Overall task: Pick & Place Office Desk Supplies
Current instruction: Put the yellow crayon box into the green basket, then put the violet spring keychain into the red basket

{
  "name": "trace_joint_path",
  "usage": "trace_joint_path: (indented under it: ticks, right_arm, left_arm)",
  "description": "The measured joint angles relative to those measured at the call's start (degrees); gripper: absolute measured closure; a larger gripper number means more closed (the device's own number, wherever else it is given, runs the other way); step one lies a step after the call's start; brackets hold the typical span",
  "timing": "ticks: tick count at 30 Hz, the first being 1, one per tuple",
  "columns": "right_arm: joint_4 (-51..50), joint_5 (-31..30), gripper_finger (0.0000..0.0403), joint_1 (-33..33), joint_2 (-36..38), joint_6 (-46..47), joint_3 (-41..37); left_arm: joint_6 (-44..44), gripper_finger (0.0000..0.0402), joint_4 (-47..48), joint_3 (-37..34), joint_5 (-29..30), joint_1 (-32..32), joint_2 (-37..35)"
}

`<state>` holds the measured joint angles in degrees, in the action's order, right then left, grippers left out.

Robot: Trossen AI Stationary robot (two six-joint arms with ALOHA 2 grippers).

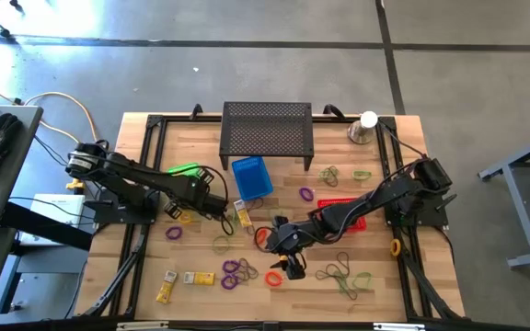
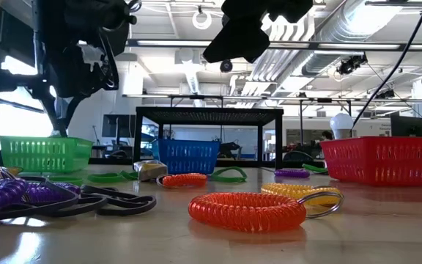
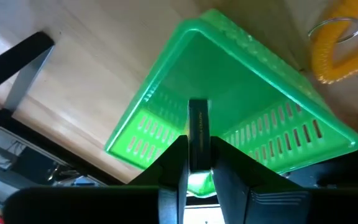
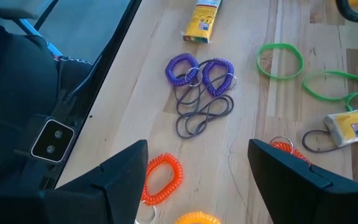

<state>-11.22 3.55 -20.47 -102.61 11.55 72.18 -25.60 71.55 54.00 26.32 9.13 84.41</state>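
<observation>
Grey concrete floor is surrounding your wooden tabletop (image 1: 145, 276) in the high view, where a black perforated stand (image 1: 267, 129) is sitting at the far edge with a blue basket (image 1: 251, 176) in front of it. Your left gripper (image 1: 231, 213) is hanging left of the middle, over a green basket. Your right gripper (image 1: 293, 268) is hovering over the near-centre, with purple coils (image 1: 236, 270) and an orange coil (image 1: 273, 277) lying just beside it. Yellow packets (image 1: 198, 278) are lying toward the near-left corner.

Looking level across the tabletop in the low view, you are seeing an orange coil (image 2: 246, 210) lying closest, a yellow coil (image 2: 302, 193) behind it, purple coils (image 2: 13, 196) at the left, and a green basket (image 2: 44, 153), the blue basket (image 2: 187, 155) and a red basket (image 2: 387, 160) standing farther back.

From the left wrist view, your left gripper's fingers (image 3: 174, 165) are pinching a thin dark upright piece (image 3: 197, 134), with the green basket (image 3: 229, 106) beyond it and a yellow coil (image 3: 344, 43) near its corner.

From the right wrist view, your right gripper (image 4: 197, 180) is standing wide open and holding nothing, above purple coils (image 4: 201, 74), dark loops (image 4: 201, 112), green loops (image 4: 279, 61), an orange coil (image 4: 163, 180) and a yellow packet (image 4: 204, 22).
</observation>
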Motion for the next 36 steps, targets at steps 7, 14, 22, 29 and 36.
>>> trace_joint_path:
  ticks: [7,14,22,29,36]
  right_arm:
    - [0.04,0.00,0.0137,0.00,0.00,0.03,0.00]
    - [-0.03,0.00,0.0137,0.00,0.00,-0.26,0.00]
    - [-0.28,0.02,0.0137,0.00,0.00,0.04,0.00]
    - [-0.18,0.02,0.0137,-0.15,0.02,0.70,0.00]
    - [0.38,0.04,0.0137,-0.15,0.02,0.86,0.00]
  left_arm:
    - [-0.51,0.0323,-0.09,0.00,0.12,-0.02,0.30]
    - [1.79,0.0323,1.63,0.16,1.91,2.24,0.30]
    - [17.54,0.0323,8.80,7.43,2.42,10.87,-2.96]
    - [55.92,0.0323,9.78,9.62,-1.81,17.93,-11.50]
    - [87.96,0.0323,9.40,9.62,-9.85,22.34,-15.25]
